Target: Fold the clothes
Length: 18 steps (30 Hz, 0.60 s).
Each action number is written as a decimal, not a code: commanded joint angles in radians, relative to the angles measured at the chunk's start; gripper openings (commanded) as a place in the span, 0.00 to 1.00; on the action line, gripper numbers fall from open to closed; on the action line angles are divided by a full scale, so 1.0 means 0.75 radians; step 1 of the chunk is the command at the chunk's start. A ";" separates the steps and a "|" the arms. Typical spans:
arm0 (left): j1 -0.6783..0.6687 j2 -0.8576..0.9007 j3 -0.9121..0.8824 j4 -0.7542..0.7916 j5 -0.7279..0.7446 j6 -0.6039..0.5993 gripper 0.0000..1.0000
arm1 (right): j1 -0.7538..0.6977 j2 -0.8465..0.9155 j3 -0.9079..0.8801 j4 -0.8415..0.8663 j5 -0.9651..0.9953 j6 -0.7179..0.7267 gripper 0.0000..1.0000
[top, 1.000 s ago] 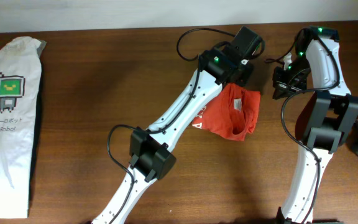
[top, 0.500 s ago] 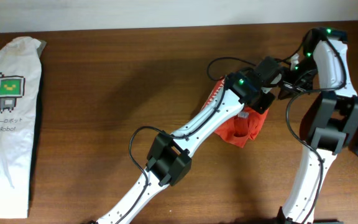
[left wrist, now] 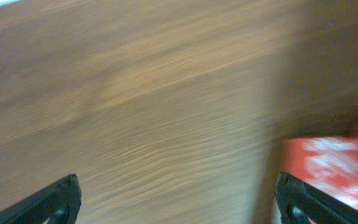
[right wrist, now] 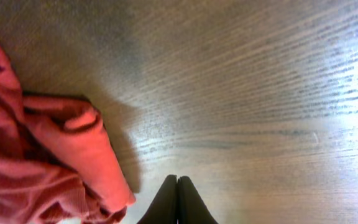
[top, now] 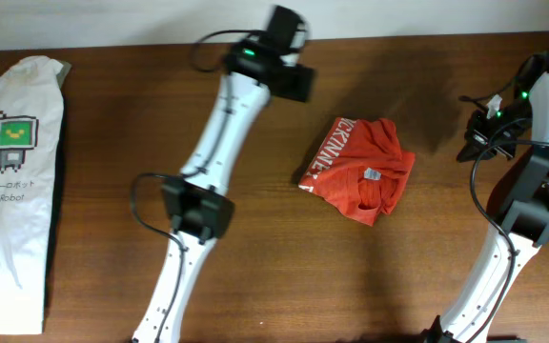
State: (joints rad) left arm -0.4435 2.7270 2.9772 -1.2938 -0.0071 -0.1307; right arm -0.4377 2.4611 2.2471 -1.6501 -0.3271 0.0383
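The clothes, an orange-red T-shirt, lie in a folded bundle on the wooden table, right of centre. White lettering runs along the bundle's left edge and a small white tag shows on top. My left gripper hangs open over bare wood, behind and to the left of the shirt, holding nothing. In the left wrist view the shirt sits by the right fingertip. My right gripper is shut and empty to the right of the shirt. In the right wrist view the shirt lies just to the left.
A white T-shirt with a green pixel-robot graphic lies lengthwise at the table's left edge. The left arm's links stretch from the front edge up over the middle of the table. The right arm stands along the right side.
The left gripper has opened, let go of the shirt and swung back and to the left. The right gripper has drawn away to the right. The shirt now lies uncovered.
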 commanded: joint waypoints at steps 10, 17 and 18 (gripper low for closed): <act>0.642 -0.003 0.016 -0.253 0.637 0.347 0.99 | 0.080 -0.151 -0.044 -0.066 -0.542 -0.450 0.98; 0.815 -0.003 0.005 -0.274 0.635 0.431 0.99 | 0.292 -0.167 -0.126 -0.066 -0.468 -0.209 0.99; 0.836 -0.003 -0.006 -0.289 0.659 0.449 0.99 | 0.308 -0.168 -0.172 -0.066 -0.467 -0.219 0.99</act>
State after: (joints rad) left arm 0.1295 2.7270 2.9772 -1.4887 0.4450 0.1493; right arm -0.2501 2.3661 2.1986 -1.6909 -0.6987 -0.1638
